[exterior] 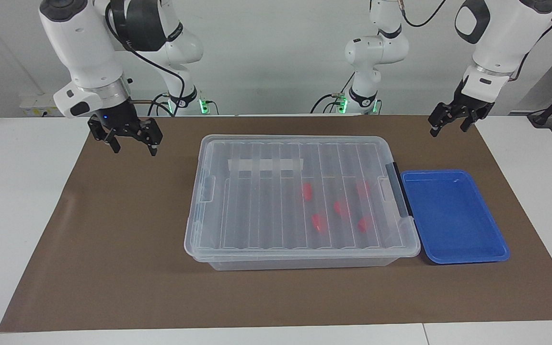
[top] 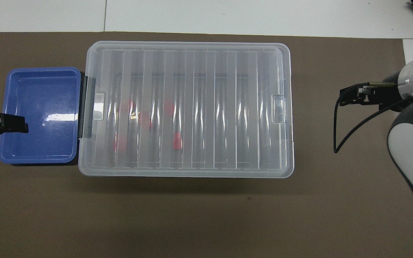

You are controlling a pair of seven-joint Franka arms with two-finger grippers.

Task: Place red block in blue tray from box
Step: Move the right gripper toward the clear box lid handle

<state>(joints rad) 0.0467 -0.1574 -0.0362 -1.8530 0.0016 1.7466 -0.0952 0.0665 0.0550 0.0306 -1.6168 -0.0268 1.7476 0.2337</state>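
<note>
The box (exterior: 257, 201) is a clear bin in the middle of the mat with its ribbed lid shut. Several red blocks (exterior: 307, 191) show blurred through the lid, toward the left arm's end; one block (top: 177, 140) shows from above. The blue tray (exterior: 448, 215) lies against that end of the box with nothing in it. My right gripper (exterior: 134, 148) hangs open and holds nothing, over bare mat off the box's other end. My left gripper (exterior: 447, 130) waits open, high in the air; in the overhead view its finger (top: 9, 123) overlaps the tray's (top: 41, 93) outer rim.
A brown mat (exterior: 113, 239) covers most of the white table. A dark grey clip handle (exterior: 399, 191) sits on the box's end beside the tray. A black cable (top: 339, 132) loops down from the right wrist. Bare mat lies between the box and the robots.
</note>
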